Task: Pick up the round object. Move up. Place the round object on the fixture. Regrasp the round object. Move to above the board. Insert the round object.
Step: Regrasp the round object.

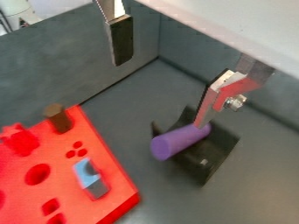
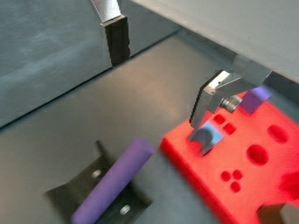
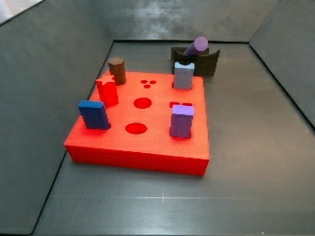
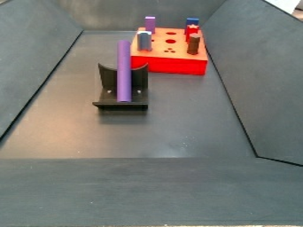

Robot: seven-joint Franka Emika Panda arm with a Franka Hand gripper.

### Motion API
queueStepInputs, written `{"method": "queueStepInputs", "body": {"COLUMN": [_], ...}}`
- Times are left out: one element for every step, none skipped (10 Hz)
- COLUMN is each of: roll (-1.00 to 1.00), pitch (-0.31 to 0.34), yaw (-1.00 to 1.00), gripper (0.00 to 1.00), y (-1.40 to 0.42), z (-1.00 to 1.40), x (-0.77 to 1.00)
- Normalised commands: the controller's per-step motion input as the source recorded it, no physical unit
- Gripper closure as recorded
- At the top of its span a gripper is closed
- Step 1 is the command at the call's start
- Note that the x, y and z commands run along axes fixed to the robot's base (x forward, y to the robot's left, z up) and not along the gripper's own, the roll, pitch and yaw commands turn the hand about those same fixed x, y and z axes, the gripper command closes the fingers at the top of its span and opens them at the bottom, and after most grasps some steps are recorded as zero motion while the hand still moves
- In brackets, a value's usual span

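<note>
The long smooth purple cylinder rod (image 4: 123, 69) lies along the cradle of the small dark L-shaped fixture (image 4: 122, 97), tilted against its upright back, with nothing gripping it. In a side view it shows end-on (image 3: 200, 43) just behind the large flat red board (image 3: 138, 138), which carries blue, red, brown, purple and grey-blue pegs and open round holes.

In both wrist views the gripper (image 1: 176, 61) hangs above the floor, its flat silver fingers (image 1: 121, 39) spread wide with nothing between them; neither side view shows it.

By my reading the placing is done and the regrasp is in hand. The next move calls for lowering the spread fingers astride the rod, probably near one end, and closing squarely before lifting.
</note>
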Motion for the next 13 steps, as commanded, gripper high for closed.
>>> {"method": "queueStepInputs", "body": {"roll": [1.00,1.00,1.00,1.00,1.00,1.00,1.00,1.00,1.00,1.00,1.00,0.99,0.74], "pitch": [0.005,0.010,0.018,0.023,0.036,0.048,0.063,0.081,0.111,0.139,0.173,0.204,0.194], "yaw": [0.01,0.01,0.01,0.01,0.02,0.02,0.03,0.03,0.05,0.06,0.09,0.13,0.16], "gripper": [0.00,0.00,0.00,0.00,0.00,0.00,0.00,0.00,0.00,0.00,0.00,0.00,0.00], "y": [-0.02,-0.01,-0.02,-0.02,-0.02,-0.03,-0.03,-0.03,-0.04,-0.04,-0.04,-0.04,-0.05], "z": [0.01,0.01,0.01,0.00,0.00,0.00,0.00,0.00,0.00,0.00,-0.01,-0.01,-0.01], "x": [0.00,0.00,0.00,0.02,0.03,0.04,0.05,0.07,0.08,0.09,0.09,0.10,0.10]}}
